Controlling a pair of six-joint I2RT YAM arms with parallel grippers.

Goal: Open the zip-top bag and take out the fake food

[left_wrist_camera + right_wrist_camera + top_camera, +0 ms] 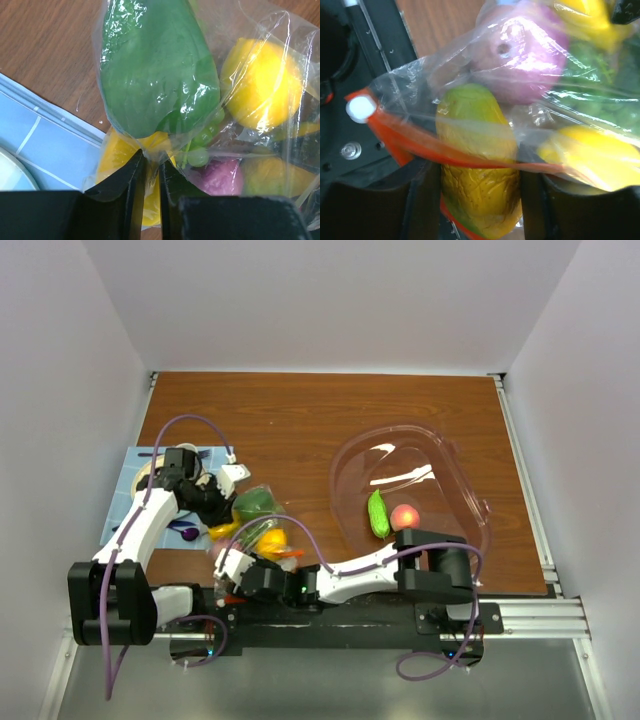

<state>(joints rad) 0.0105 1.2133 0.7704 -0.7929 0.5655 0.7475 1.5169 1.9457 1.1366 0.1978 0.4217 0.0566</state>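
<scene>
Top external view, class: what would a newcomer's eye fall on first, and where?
The zip-top bag, stuffed with bright fake food, lies at the near edge, left of centre; the left gripper pinches its film and the right gripper straddles its orange zip strip. At right, a clear tub holds a green pod and a red ball.

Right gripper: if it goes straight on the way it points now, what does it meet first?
The bag: its orange zip strip and a yellow-green fruit inside lie between the fingers of the right gripper, so it would likely press into them at once; exact depth is unclear.
</scene>
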